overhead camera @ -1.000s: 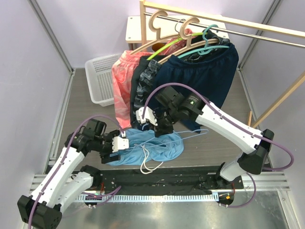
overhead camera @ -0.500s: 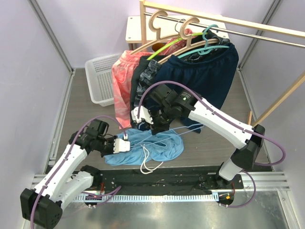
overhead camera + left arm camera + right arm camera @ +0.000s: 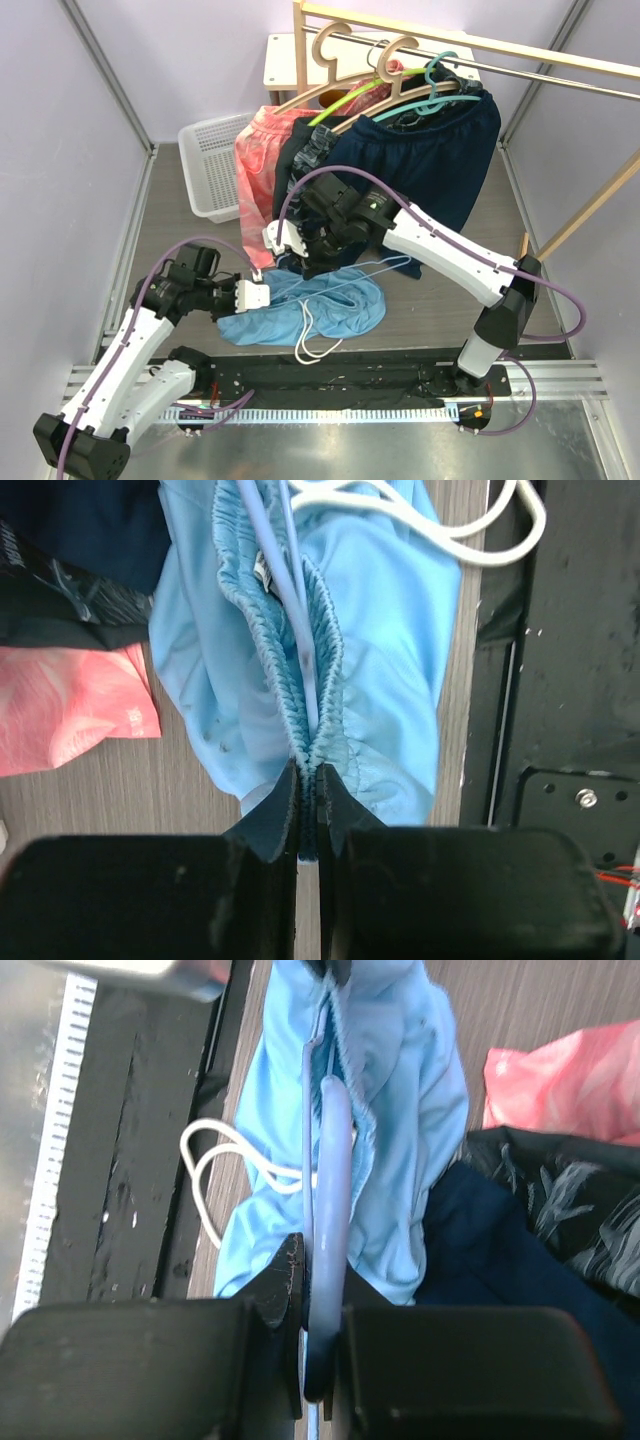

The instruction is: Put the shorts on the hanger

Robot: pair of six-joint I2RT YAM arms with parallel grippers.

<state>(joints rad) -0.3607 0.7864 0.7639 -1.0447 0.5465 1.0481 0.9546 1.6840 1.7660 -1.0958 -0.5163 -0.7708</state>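
Left gripper (image 3: 310,778) just snapped shut, now pinching the elastic waistband of the light sky-blue soft fabric shorts (image 3: 335,312) on the worktop (image 3: 440,305). Right gripper (image 3: 318,1260) pinches the thin pale-blue wire hanger (image 3: 332,1150), whose wire runs inside the waistband. Threading looks already under way.

shorts (image 3: 335,312) on table (image 3: 440,312), hanger (image 3: 300,630) seemingly inside them; basket (image 3: 210,165) behind-left

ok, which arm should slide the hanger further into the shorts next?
Right, most likely. The right gripper is shut on the hanger, whose wire runs inside the waistband of the shorts. The left gripper pinches the waistband's end, so it suits anchoring.
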